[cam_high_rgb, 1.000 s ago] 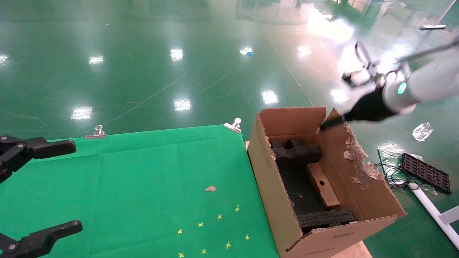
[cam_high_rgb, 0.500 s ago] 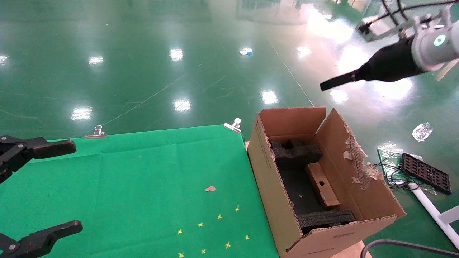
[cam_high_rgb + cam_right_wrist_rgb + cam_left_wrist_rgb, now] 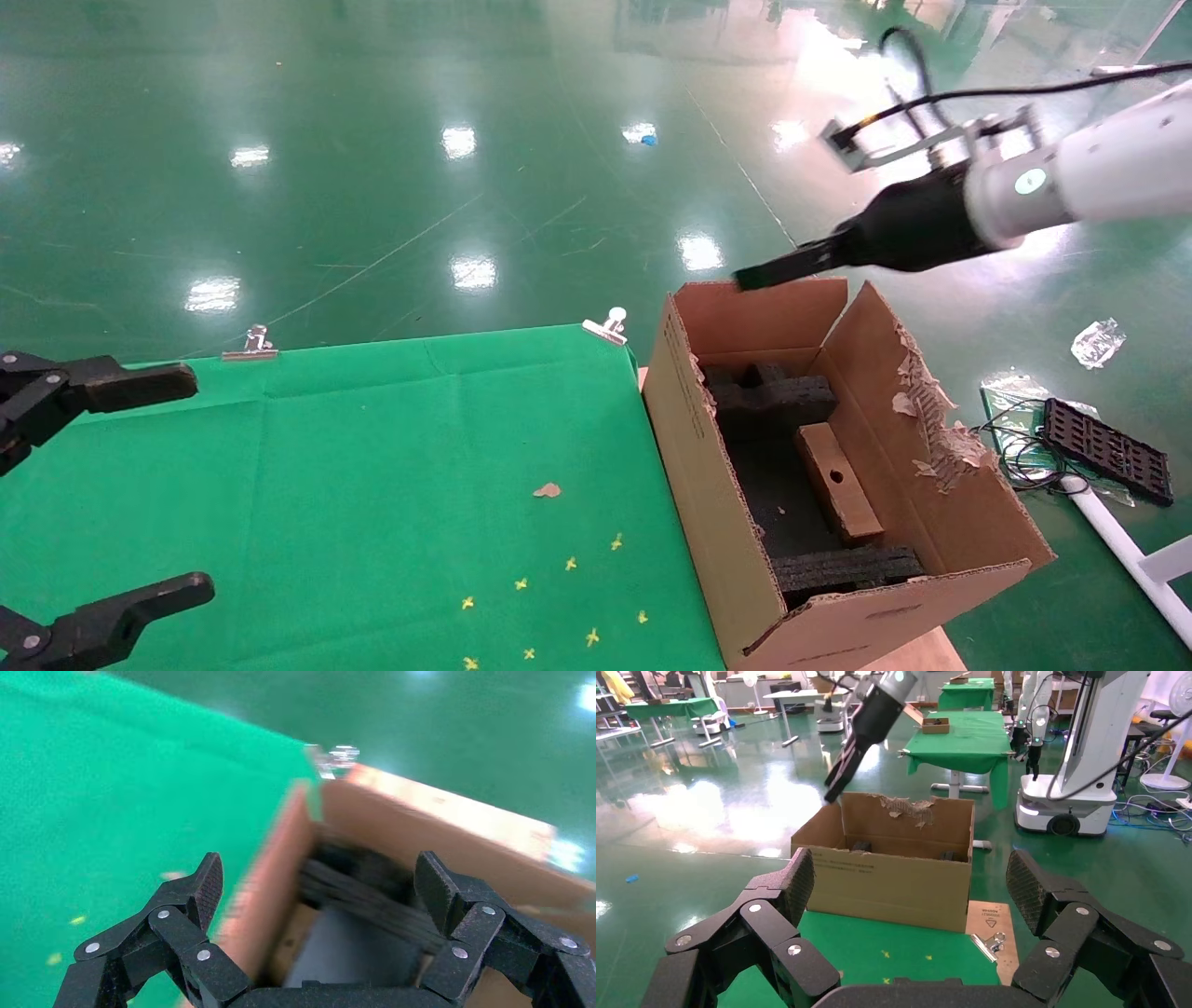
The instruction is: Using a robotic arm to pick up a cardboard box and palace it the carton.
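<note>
The carton [image 3: 708, 485] stands open at the table's right end, with black foam blocks [image 3: 773, 401] inside. The flat brown cardboard box [image 3: 836, 483] lies inside it on edge against the right wall, hole upward. My white right arm [image 3: 1108, 177] reaches in from the right. Its gripper [image 3: 764, 273] hangs open and empty just above the carton's far wall. In the right wrist view the gripper [image 3: 320, 874] looks down into the blurred carton [image 3: 422, 839]. My left gripper [image 3: 197, 483] is open and empty over the table's left edge. In its wrist view [image 3: 910, 881] it faces the carton [image 3: 891, 874].
A green cloth [image 3: 372, 447] covers the table, held by metal clips [image 3: 607, 326] at the far edge. A cardboard scrap [image 3: 547, 490] and yellow marks lie on it. On the floor to the right are a black tray [image 3: 1103, 447], cables and a white pole [image 3: 1127, 550].
My right arm rose from the carton's right flap, then swung to the left to above the carton's far wall. The left gripper and the box have not moved.
</note>
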Motion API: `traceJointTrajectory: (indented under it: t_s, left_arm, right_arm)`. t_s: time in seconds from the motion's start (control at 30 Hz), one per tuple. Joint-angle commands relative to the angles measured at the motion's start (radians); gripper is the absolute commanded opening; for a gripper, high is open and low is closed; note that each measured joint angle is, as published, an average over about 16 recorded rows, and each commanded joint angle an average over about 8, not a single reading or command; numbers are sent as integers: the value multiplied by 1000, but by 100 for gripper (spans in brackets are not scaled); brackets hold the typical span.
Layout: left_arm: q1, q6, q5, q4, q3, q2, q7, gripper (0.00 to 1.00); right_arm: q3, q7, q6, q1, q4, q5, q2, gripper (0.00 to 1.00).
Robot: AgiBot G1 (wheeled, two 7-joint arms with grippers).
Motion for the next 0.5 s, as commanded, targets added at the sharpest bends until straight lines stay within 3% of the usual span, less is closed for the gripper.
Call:
traceJointTrajectory:
  t_s: [0.03, 0.5]
  left_arm:
    - [0, 0, 0, 0, 0, 0, 0, 100]
    - [0, 0, -1, 0, 1, 0, 0, 100]
  right_arm:
    - [42, -19, -9, -37, 36, 18, 6, 100]
    - [336, -154, -76, -298, 288, 148, 52, 100]
